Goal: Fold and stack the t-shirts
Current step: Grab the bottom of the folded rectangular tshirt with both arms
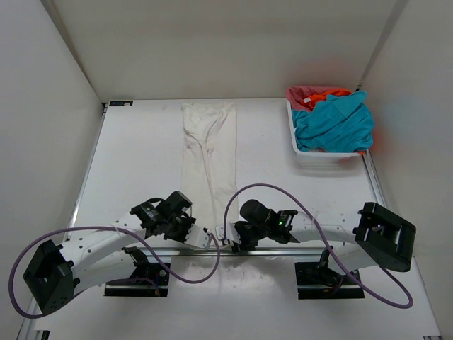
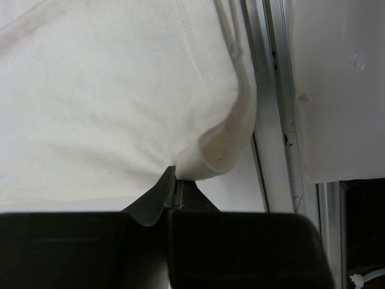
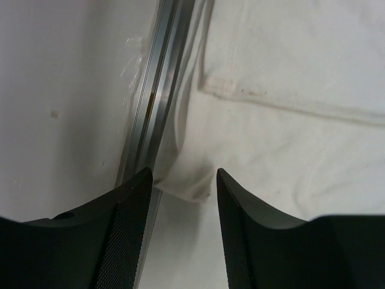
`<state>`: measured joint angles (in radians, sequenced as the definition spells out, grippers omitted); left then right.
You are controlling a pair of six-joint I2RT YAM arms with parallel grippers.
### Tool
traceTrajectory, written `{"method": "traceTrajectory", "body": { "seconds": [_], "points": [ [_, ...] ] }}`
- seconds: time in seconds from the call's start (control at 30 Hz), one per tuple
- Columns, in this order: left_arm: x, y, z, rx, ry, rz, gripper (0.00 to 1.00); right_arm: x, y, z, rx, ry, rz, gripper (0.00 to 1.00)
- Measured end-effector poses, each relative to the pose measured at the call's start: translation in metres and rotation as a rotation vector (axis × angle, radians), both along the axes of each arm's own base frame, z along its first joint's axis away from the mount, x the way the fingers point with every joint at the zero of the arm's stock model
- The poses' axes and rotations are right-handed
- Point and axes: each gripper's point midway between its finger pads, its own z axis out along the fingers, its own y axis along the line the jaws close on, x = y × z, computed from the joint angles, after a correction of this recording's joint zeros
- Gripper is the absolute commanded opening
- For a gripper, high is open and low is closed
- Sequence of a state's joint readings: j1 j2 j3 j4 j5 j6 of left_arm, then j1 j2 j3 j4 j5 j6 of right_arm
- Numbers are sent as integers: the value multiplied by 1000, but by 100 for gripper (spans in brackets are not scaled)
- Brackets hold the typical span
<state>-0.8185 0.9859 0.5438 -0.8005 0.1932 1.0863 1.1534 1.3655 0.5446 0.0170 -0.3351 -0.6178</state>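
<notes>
The white t-shirt (image 1: 209, 152) lies folded into a long narrow strip that runs from the table's far middle to its near edge. My left gripper (image 1: 200, 237) is shut, pinching the strip's near left hem corner (image 2: 210, 150) at its fingertips (image 2: 174, 171). My right gripper (image 1: 225, 241) stands open at the near right corner, its two fingers on either side of the cloth's edge (image 3: 192, 183) without closing on it. The teal-blue t-shirt (image 1: 336, 122) lies bunched on top of the orange one (image 1: 333, 92) and the pinkish-red one (image 1: 304, 93) in the basket.
A white mesh basket (image 1: 325, 157) stands at the far right of the table. An aluminium rail (image 3: 150, 102) runs along the near table edge under the shirt's hem, seen also in the left wrist view as a rail (image 2: 274, 120). White walls close in the table.
</notes>
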Motion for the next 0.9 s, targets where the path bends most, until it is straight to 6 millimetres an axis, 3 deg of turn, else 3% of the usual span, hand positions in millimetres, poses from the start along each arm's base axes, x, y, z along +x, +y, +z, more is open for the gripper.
{"method": "traceTrajectory", "body": {
  "seconds": [0.3,0.67,0.9],
  "points": [
    [-3,0,0,-9,23,54,0,3,5,-2,19,-40,37,48],
    [-3,0,0,-13,30,79,0,-13,4,11,75,-72,127,50],
    [-3,1,-1,-7,35,94,0,-12,-4,-2,31,-66,144,51]
  ]
}}
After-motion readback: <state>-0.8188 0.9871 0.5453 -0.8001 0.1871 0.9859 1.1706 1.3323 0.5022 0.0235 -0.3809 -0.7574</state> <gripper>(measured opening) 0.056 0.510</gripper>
